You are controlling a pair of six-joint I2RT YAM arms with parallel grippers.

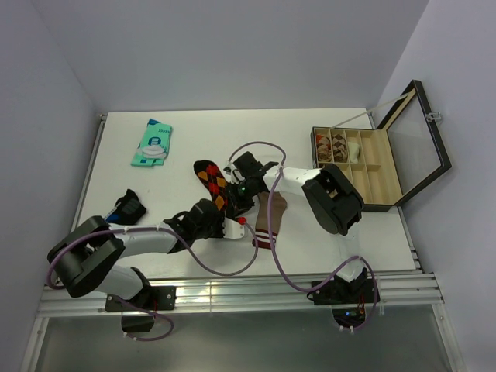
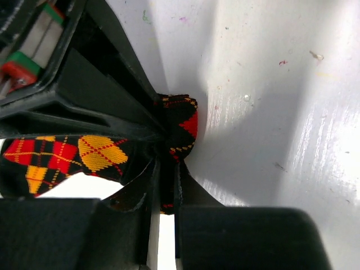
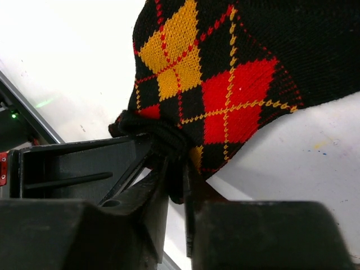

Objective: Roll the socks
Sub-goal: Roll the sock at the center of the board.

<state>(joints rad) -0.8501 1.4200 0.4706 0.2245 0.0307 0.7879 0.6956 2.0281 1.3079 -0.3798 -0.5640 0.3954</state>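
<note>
Argyle sock (image 1: pixel 211 180), lying just beside the tan sock (image 1: pixel 270 218), is being squeezed by the almost-closed left gripper (image 2: pixel 169 143) and right gripper (image 3: pixel 175 164), probably starting the roll, needing a gentle turn-over next.

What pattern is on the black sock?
The sock has red and yellow argyle diamonds; right wrist view best.

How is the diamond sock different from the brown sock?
The diamond sock is black with red and yellow diamonds; the brown sock is tan with a striped maroon cuff. The left fingers and right fingers pinch the diamond sock; the brown sock lies flat, ungripped. Both are on the white table.
</note>
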